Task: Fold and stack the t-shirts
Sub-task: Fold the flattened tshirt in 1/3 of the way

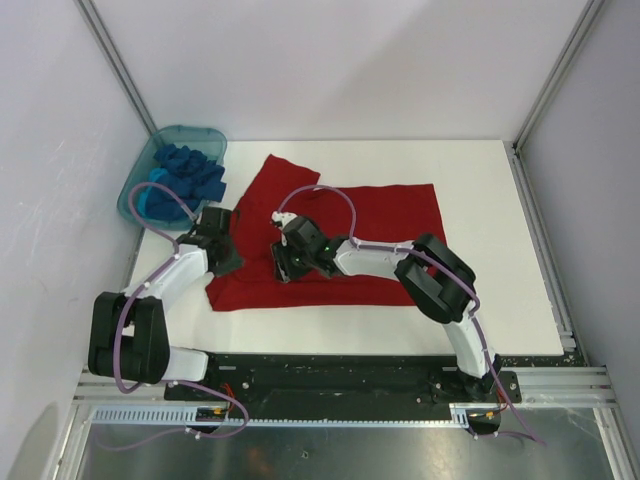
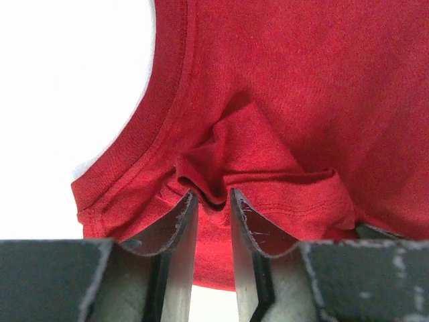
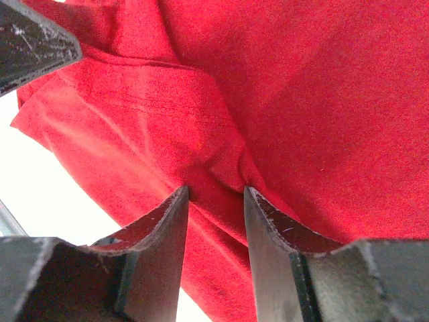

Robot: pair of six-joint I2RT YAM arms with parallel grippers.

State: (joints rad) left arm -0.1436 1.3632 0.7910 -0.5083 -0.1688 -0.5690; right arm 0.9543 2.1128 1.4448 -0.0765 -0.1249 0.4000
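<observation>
At the upper left of the top view, a translucent teal plastic tub point(image 1: 133, 192) sits at the table's far left corner. It holds crumpled royal blue cloth t-shirts point(image 1: 195, 168), with a lighter blue one point(image 1: 156, 201) at its near side. Just right of the tub, the left gripper point(image 1: 222, 252) reaches down onto the left edge of a large bright red cloth t-shirt point(image 1: 385, 225), which lies mostly flat across the middle of the white table point(image 1: 480, 180).

In the left wrist view, its two dark fingers point(image 2: 179, 225) stand slightly apart, with a raised, bunched fold of red cloth at their tips beside the shirt's curved ribbed hem. I cannot tell whether they pinch that fold or merely touch it.

Further right, near the centre of the top view, the right gripper point(image 1: 284, 264) presses onto the left-hand part of the red shirt. In the right wrist view, its fingers point(image 3: 164, 225) stand part open over a thick ridge of red cloth, and creases run in toward the gap between them.
</observation>
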